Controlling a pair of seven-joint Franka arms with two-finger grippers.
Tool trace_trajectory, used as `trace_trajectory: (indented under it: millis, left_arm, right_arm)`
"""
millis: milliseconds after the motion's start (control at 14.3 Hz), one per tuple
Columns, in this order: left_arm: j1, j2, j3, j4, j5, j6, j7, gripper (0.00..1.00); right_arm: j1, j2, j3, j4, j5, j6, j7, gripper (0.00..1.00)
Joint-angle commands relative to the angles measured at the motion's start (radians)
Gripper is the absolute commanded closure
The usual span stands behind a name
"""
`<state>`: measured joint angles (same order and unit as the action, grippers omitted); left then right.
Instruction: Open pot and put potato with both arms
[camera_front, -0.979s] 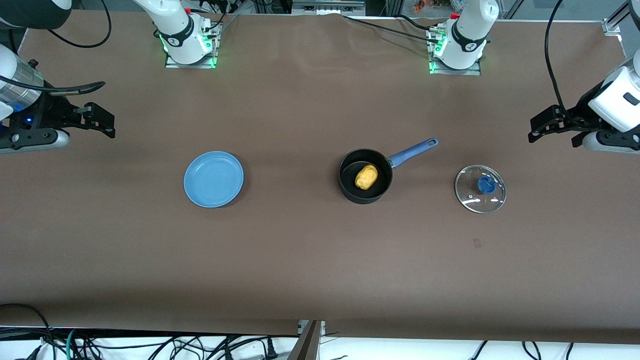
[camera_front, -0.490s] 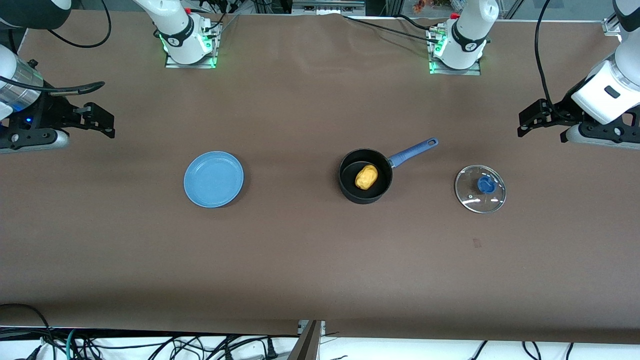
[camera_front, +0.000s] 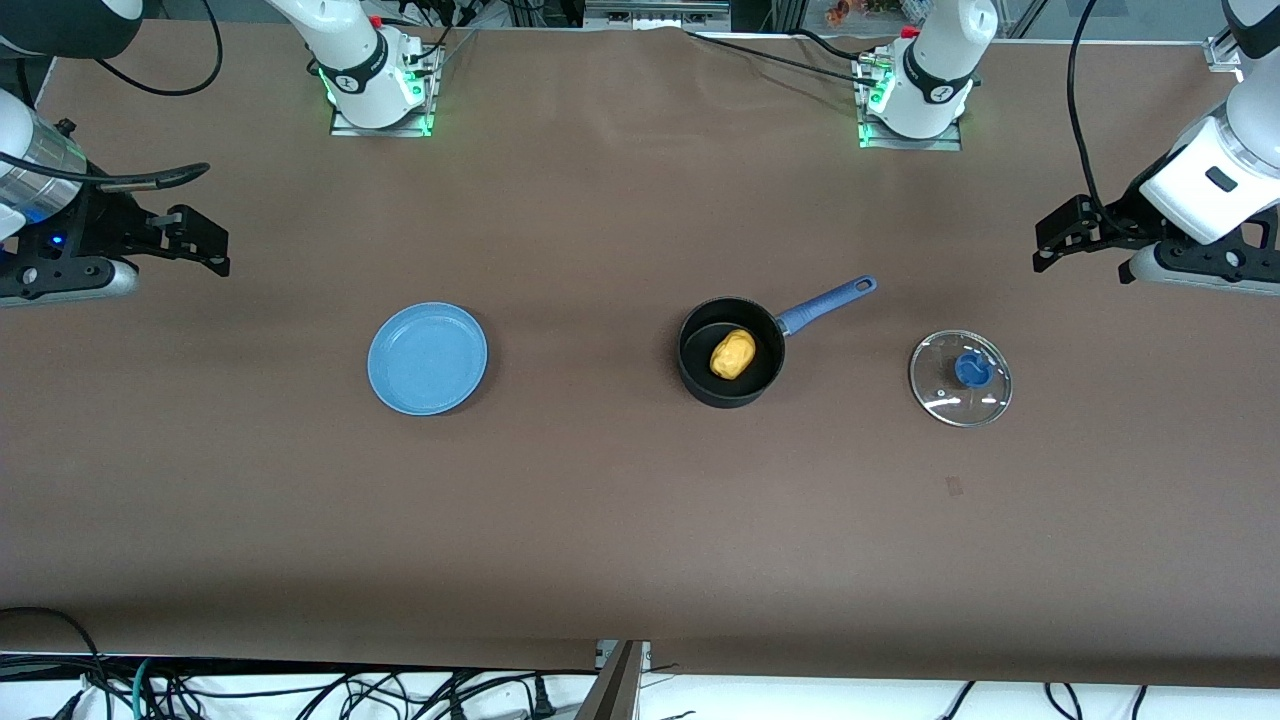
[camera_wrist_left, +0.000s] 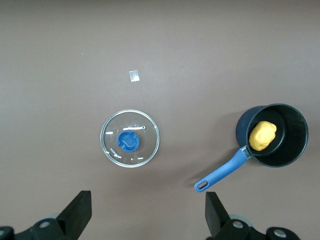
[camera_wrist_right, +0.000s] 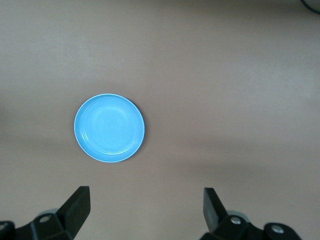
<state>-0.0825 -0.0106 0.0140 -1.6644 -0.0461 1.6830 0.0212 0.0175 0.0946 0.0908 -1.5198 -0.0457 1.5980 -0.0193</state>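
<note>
The black pot (camera_front: 731, 352) with a blue handle stands open mid-table, and the yellow potato (camera_front: 732, 354) lies inside it. Both also show in the left wrist view: the pot (camera_wrist_left: 287, 152) and the potato (camera_wrist_left: 262, 135). The glass lid (camera_front: 960, 378) with a blue knob lies flat on the table beside the pot, toward the left arm's end; it also shows in the left wrist view (camera_wrist_left: 130, 138). My left gripper (camera_front: 1050, 240) is open and empty, up in the air at the left arm's end of the table. My right gripper (camera_front: 205, 243) is open and empty, up at the right arm's end.
A flat blue plate (camera_front: 427, 358) lies on the brown table toward the right arm's end, also in the right wrist view (camera_wrist_right: 110, 128). A small scrap of tape (camera_front: 954, 486) lies nearer the front camera than the lid. Cables hang under the table's front edge.
My left gripper has drawn a little toward the middle of the table, away from the lid. The right arm, pot, potato and lid have not moved.
</note>
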Motion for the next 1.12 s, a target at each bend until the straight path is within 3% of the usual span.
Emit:
trace_trajectory:
  millis: [0, 1049]
  left_arm:
    - [0.013, -0.012, -0.009, 0.015, -0.001, -0.008, -0.006, 0.00]
    - [0.012, 0.006, -0.005, 0.069, 0.000, -0.074, -0.003, 0.00]
  right_arm:
    - [-0.008, 0.007, 0.006, 0.020, -0.011, -0.013, -0.016, 0.00]
    - [-0.008, 0.007, 0.006, 0.020, -0.008, -0.013, -0.016, 0.00]
